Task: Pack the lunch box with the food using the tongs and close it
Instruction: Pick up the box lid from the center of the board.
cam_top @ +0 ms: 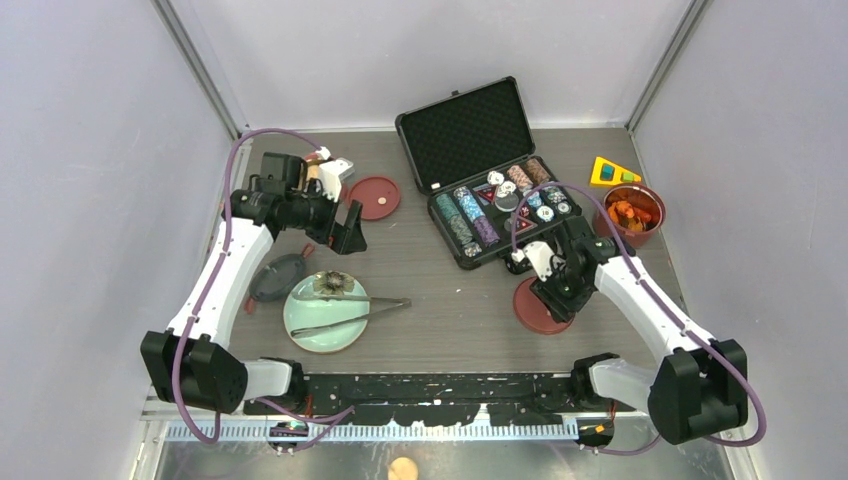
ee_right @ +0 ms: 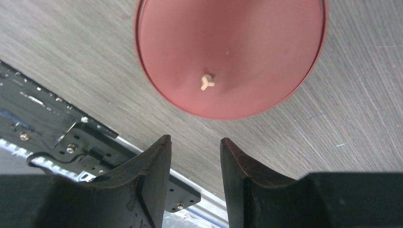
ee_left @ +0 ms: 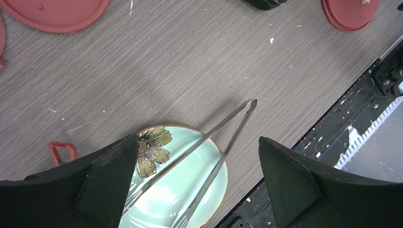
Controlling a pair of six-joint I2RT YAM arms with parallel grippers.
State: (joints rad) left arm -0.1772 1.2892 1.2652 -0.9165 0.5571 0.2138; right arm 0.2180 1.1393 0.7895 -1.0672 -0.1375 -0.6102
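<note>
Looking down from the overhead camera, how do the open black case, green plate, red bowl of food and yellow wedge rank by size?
1. open black case, clearly largest
2. green plate
3. red bowl of food, somewhat smaller than the plate
4. yellow wedge, smallest

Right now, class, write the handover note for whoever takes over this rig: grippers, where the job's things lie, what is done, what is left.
Left gripper: open, empty, above the tongs, which lie across the green plate.
Right gripper: partly open and closing, empty, beside a red inner lid lying flat.
Lunch box bowl, far right, holds orange food. Second red lid lies far left, dark top lid beside the plate.
Done: all the food in view is in the bowl.
Left: fit the lids and clip it shut.
</note>
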